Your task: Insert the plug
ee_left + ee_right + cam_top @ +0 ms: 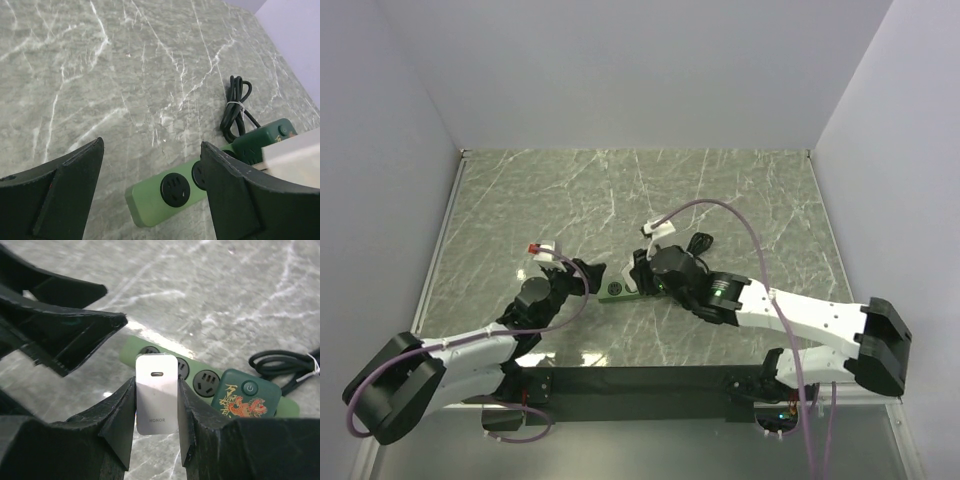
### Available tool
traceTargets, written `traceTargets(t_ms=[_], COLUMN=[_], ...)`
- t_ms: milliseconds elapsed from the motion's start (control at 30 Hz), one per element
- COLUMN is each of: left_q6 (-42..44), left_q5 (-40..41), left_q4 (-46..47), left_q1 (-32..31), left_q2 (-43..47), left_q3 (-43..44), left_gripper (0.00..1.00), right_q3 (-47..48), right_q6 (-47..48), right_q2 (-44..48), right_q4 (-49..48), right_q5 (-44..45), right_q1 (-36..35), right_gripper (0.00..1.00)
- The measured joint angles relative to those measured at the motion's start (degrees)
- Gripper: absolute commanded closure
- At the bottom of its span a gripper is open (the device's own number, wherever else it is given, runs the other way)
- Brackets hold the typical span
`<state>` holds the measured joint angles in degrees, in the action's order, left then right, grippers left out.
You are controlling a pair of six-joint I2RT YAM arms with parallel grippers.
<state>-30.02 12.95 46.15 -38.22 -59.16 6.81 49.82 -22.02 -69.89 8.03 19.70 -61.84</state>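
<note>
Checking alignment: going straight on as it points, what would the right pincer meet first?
Probably the bare table top, beyond the pale green plastic power strip; the white rectangular charger the right pincer grips would touch first. Depth unclear.

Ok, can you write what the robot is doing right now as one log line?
right gripper: shut on white charger | left gripper: open, empty, near green power strip | charger: over strip sockets | seated: cannot tell

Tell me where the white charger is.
In the right wrist view, the white charger is clamped in the right claw, over the green power strip.
</note>
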Motion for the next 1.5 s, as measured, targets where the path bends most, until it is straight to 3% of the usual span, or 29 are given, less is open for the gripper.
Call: traceTargets(t_ms=[467, 900, 1500], left_q6=[-2.4, -2.7, -2.7], left_q5=[-1.8, -5.2, -7.1], left_q4=[4.9, 10.4, 12.3], left_q1=[0.0, 0.0, 0.0], left_q2=[-11.8, -20.9, -24.6], left_q3=[-0.1, 0.9, 2.0], left_gripper=[0.15, 0.15, 0.15], right_q3=[12.3, 15.0, 18.9], right_q6=[-7.3, -11.5, -15.4], right_q2=[-18.1, -20.1, -25.3], right_q4=[11.8, 20.9, 25.9], right_q5=[15.7, 19.3, 22.7], right_q1=[-2.5, -2.2, -2.1], right_gripper=[1.0, 1.0, 1.0])
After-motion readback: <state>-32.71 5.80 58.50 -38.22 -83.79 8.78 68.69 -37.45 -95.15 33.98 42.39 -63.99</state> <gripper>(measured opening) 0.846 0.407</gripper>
